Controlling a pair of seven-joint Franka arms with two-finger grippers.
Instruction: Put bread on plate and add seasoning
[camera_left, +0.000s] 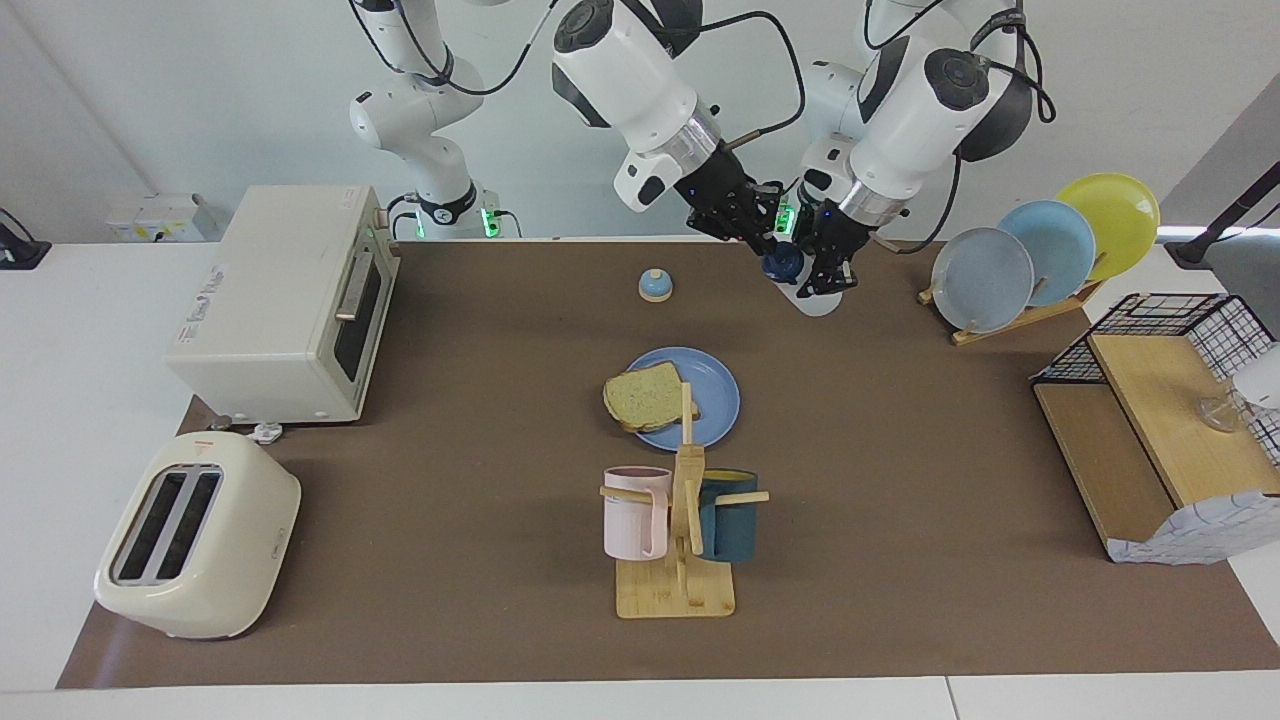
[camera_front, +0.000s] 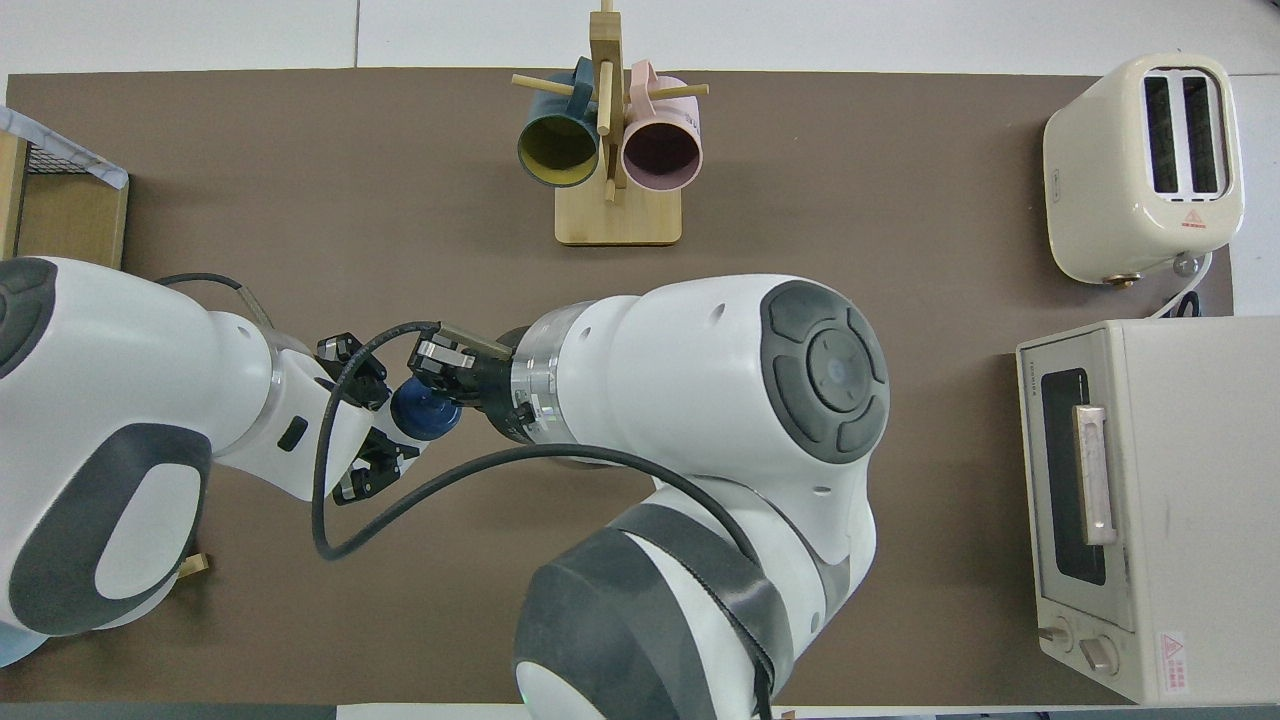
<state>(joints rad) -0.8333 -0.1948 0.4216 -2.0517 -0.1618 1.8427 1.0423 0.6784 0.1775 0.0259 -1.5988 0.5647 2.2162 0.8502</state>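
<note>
Seasoning (camera_left: 806, 283) gripped by left hand (camera_left: 832, 282), right hand (camera_left: 768, 243) capping.

Seasoning (camera_front: 425, 412) between left tool (camera_front: 372, 425) and right tool (camera_front: 440, 375).

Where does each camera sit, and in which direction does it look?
Facing view: high across the table, looking at the robots; both arms show in part, the left hand on the bottle, the right hand at its cap, the bread on the plate.
Overhead view: above the robots' end, looking steeply down; only forearms and hands show.
Shared: the cap, mug rack, toaster, oven.
</note>
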